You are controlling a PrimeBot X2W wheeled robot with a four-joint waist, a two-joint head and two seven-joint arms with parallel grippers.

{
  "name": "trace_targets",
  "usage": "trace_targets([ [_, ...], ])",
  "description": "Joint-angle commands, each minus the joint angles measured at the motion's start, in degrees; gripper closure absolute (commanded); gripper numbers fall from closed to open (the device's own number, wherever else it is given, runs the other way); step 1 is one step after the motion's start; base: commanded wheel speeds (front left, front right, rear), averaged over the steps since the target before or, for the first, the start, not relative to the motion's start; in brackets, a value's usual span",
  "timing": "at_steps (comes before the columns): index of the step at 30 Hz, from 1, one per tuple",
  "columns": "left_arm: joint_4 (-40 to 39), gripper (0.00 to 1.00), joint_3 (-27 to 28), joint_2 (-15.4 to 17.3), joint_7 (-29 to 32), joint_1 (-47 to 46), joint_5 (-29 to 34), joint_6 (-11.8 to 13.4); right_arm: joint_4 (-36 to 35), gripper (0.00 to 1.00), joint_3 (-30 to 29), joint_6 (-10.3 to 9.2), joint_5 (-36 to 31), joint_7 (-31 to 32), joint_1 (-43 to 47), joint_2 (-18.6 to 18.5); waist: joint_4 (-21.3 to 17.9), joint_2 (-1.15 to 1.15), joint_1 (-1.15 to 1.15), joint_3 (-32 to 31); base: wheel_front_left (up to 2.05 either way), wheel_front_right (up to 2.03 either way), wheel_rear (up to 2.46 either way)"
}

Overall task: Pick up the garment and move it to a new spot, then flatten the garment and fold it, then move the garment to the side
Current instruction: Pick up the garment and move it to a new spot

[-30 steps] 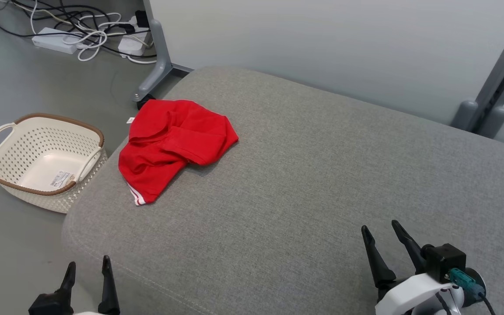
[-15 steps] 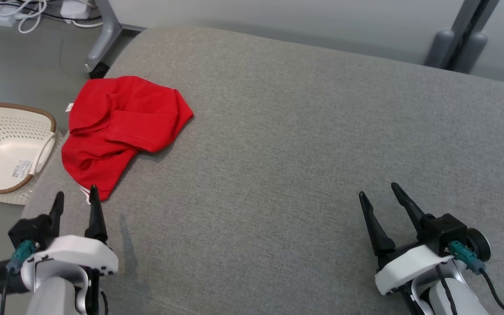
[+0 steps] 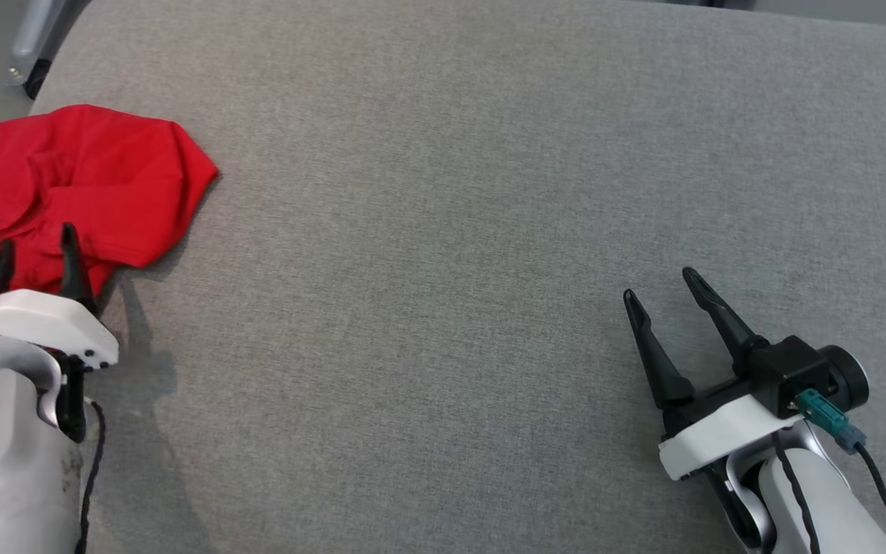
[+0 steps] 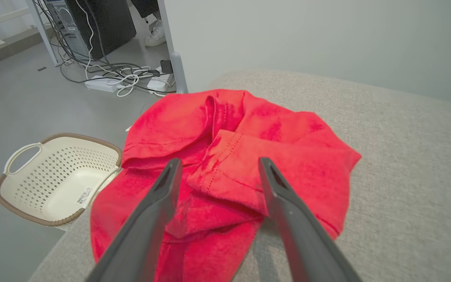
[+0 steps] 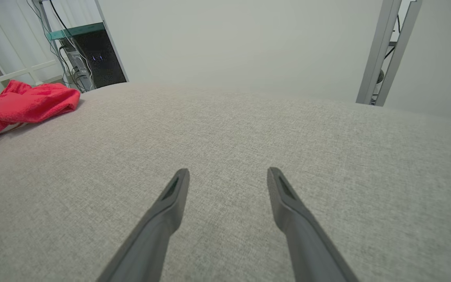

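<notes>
Left gripper (image 3: pixel 35 248) is right at the garment (image 3: pixel 89 177), jaws spread wide, gripping nothing. The red garment lies crumpled at the far-left corner of the cushion (image 3: pixel 443 192), and in the head view the two dark fingers overlap its near edge. From the left wrist, the fingers straddle a stitched fold in the middle of the heap, with red cloth on both sides and beyond the tips. Whether the tips touch the fabric, I can't tell. The cloth reaches the cushion's left edge, and a white basket (image 4: pixel 57 176) stands on the floor just beside it. On the other side, the right gripper (image 3: pixel 658 285) is over bare grey cushion, jaws apart too and empty. It's well apart from the garment, which shows far to the left in the right wrist view.
</notes>
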Motion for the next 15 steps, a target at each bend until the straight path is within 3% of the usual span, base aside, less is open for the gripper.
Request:
trace_targets([
  [1, 1.5, 0.00, 0.3, 1.1, 0.0, -2.2, -0.5, -0.4, -0.5, 0.00, -0.1, -0.02, 0.4, -0.3, -0.9, -0.2, -1.9, 0.00, 0.00, 1.6, 0.00, 0.00, 0.00],
  [12, 13.8, 0.00, 1.0, 4.0, 6.4, -8.3, -2.4, 1.1, -1.0, 0.00, -0.4, -0.02, 0.3, -0.3, -1.2, -0.6, -5.2, 0.00, 0.00, 3.4, 0.00, 0.00, 0.00],
  [13, 14.3, 0.21, 1.1, 4.0, 7.1, -8.2, -2.6, 1.2, -1.0, 0.00, -0.4, -0.02, 0.3, -0.3, -1.2, -0.5, -5.4, 0.00, 0.00, 3.2, 0.00, 0.00, 0.00],
  [14, 14.7, 1.00, 1.1, 4.2, 7.6, -8.0, -2.6, 1.2, -0.9, 0.00, -0.5, -0.02, 0.4, -0.3, -1.1, -0.4, -5.6, 0.00, 0.00, 3.0, 0.00, 0.00, 0.00],
  [15, 15.1, 1.00, 1.0, 4.2, 8.2, -7.7, -2.7, 1.0, -0.7, 0.00, -0.5, -0.02, 0.5, -0.3, -1.1, -0.2, -5.8, 0.00, 0.00, 2.7, 0.00, 0.00, 0.00],
])
